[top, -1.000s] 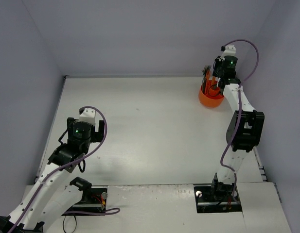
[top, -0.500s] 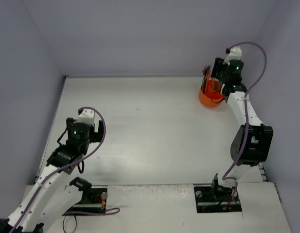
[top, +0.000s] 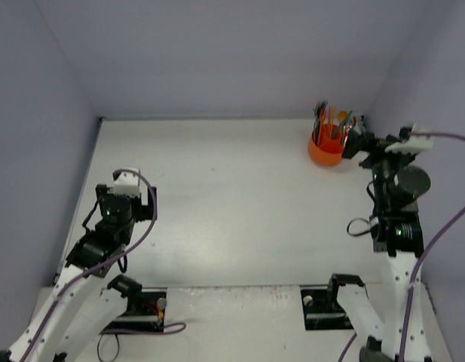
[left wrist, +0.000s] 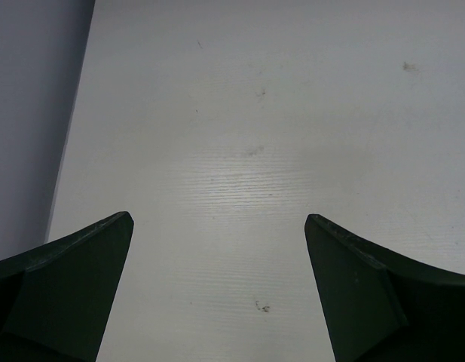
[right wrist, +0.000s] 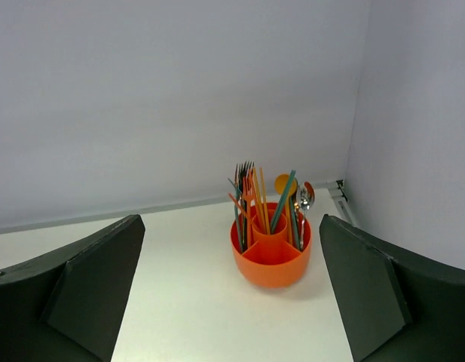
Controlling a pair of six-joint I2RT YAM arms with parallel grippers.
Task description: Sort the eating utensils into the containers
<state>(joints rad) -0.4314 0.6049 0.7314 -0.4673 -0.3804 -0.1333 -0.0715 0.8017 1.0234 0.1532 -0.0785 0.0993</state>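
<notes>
The round orange holder [top: 325, 151] stands at the far right of the table; it also shows in the right wrist view [right wrist: 271, 260]. Several utensils stand upright in its compartments: forks [right wrist: 244, 197] on the left, orange and teal sticks [right wrist: 271, 202] in the centre cup, spoons [right wrist: 302, 197] on the right. My right gripper [top: 354, 142] is open and empty, just right of the holder and apart from it. My left gripper [top: 126, 182] is open and empty over bare table at the left.
The white table [top: 232, 204] is walled by grey panels at the back and both sides. The holder sits close to the back right corner. The left wrist view shows table surface [left wrist: 232, 151] with small marks and a strip of grey side wall.
</notes>
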